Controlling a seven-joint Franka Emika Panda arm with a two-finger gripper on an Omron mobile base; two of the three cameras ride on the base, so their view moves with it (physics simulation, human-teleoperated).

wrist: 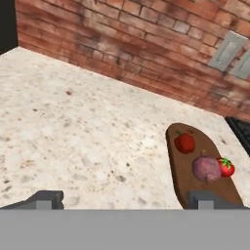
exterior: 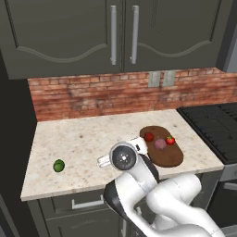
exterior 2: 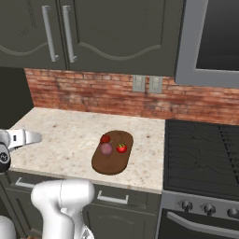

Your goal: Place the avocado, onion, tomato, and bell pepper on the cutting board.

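A: What already sits on the cutting board (exterior: 163, 152)?
B: The onion (exterior: 160, 144), bell pepper (exterior: 148, 137) and tomato (exterior: 170, 140).
A: What's left?
B: The avocado (exterior: 59, 165), far left on the counter (exterior: 83, 143). The gripper (wrist: 124, 199) holds nothing, fingers apart.

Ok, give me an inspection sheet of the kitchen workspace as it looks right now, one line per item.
Surface: speckled beige counter, bare between the foods.
Job's things: cutting board near the counter's right end carries the bell pepper, onion and tomato; the avocado lies alone on the counter near its left front edge, off the board.
Clutter: nothing seen.
Grippers: gripper open, holding nothing, above the counter left of the board.
Cables: nothing seen.
Surroundings: brick backsplash with two wall outlets, dark cabinets above, stove right of the counter.
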